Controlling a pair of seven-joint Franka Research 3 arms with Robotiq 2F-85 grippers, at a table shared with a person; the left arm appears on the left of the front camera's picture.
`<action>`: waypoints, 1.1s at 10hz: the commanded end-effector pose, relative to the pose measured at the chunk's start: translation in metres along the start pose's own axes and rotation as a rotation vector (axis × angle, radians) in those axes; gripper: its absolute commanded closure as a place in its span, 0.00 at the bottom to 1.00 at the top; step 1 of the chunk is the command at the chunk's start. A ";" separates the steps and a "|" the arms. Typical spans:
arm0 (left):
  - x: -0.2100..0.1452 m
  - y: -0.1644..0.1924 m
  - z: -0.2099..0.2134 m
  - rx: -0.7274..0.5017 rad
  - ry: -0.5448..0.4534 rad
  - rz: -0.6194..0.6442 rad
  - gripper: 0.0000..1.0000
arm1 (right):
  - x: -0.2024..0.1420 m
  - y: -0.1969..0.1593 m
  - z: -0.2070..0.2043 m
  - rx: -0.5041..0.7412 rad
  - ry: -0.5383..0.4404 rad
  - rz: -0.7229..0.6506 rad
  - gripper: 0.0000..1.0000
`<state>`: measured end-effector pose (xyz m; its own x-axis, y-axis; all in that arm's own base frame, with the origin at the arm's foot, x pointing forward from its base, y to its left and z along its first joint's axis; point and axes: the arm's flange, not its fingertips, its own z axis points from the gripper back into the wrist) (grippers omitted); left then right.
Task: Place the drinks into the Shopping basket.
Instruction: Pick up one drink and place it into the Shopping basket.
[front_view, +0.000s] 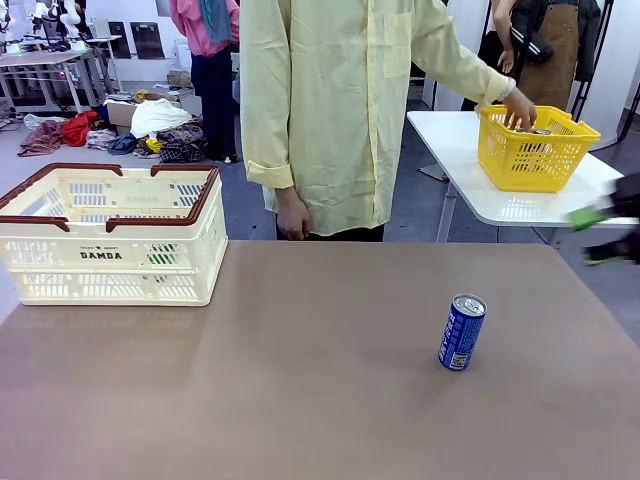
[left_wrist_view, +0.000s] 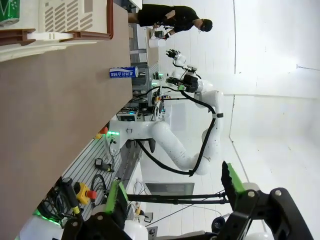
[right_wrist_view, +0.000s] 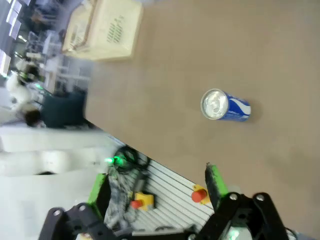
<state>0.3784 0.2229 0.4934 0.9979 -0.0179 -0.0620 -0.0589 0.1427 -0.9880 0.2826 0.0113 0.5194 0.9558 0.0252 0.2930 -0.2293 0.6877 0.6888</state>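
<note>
Blue can (front_view: 462, 332); cream slatted crate (front_view: 110, 255), brown rim (front_view: 150, 222).

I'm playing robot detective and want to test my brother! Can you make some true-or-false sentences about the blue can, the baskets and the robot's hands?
1. The blue can stands upright on the brown table. True.
2. The blue can is inside the cream basket. False: it stands on the table, well to the right of that basket.
3. The person's hand is at the yellow basket. True.
4. The right robot hand grips the blue can. False: it is open and apart from the can.
5. The yellow basket sits on the brown table. False: it sits on a white table farther back.
</note>
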 end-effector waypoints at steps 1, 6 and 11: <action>-0.001 -0.002 0.002 -0.013 -0.002 0.000 0.00 | 0.036 0.023 -0.059 -0.314 0.304 0.108 0.00; -0.001 -0.002 0.002 -0.013 -0.002 0.000 0.00 | 0.016 0.052 -0.103 -0.288 0.284 0.181 0.00; -0.001 -0.002 0.002 -0.013 -0.002 0.000 0.00 | -0.065 0.012 0.066 -0.187 0.038 -0.004 0.00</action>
<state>0.3784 0.2240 0.4929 0.9979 -0.0155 -0.0632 -0.0603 0.1427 -0.9879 0.2811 0.0332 0.5340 0.9701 0.1285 0.2060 -0.2107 0.8671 0.4514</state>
